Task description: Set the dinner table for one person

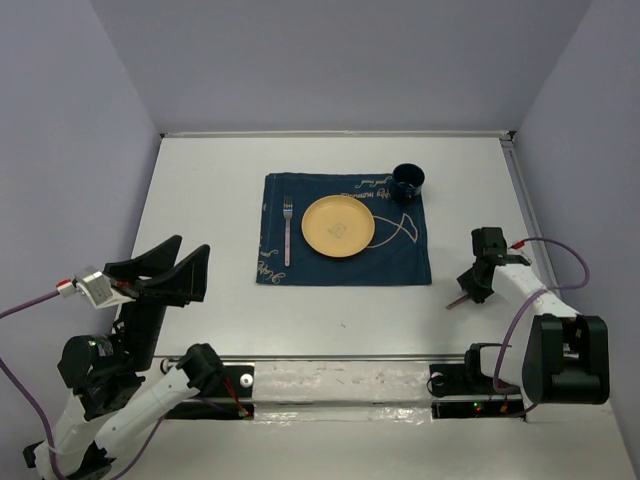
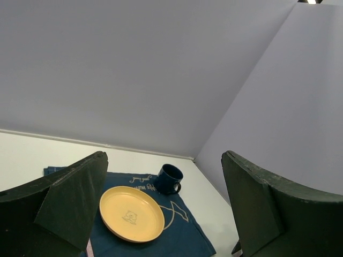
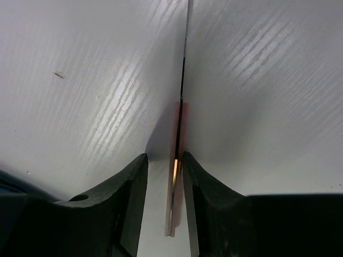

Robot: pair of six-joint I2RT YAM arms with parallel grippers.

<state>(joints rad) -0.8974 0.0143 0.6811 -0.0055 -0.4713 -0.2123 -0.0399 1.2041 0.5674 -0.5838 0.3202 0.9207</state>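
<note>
**Top view.** The table (image 1: 200, 200) is a plain white rectangle that fills the middle of the frame, its long axis running left to right. It is matt and bare except for a few specks. At upper centre lies a blue mat (image 1: 400, 255) carrying a fork (image 1: 287, 232) on its left, a yellow plate (image 1: 338, 225) in the middle and a dark mug (image 1: 407, 182) at its upper right corner. The mat's right strip, beside the plate, is bare.

**Right side of the top view.** My right gripper (image 1: 469, 291) sits low over the table, just right of the mat's lower right corner. A knife (image 1: 457, 300) with a pinkish handle pokes out toward the lower left.

**Right wrist view.** The knife is seen edge-on. Its long axis runs straight up the frame, handle low between the fingers (image 3: 128, 203) and blade away toward the top edge. The jaws flank the handle closely. The right pad looks to be touching it, but a gap of pale table lies on the left side, so it is not clamped. The table lies directly behind the knife.

**Left side of the top view.** My left gripper (image 1: 194, 243) is raised at lower left, jaws spread wide and holding nothing, well apart from the mat.

**Reading.** The right arm is much the nearer to the bare strip, which lies up and to the left of its jaws. I judge the coming move to be laying the knife there, parallel to the fork.
</note>
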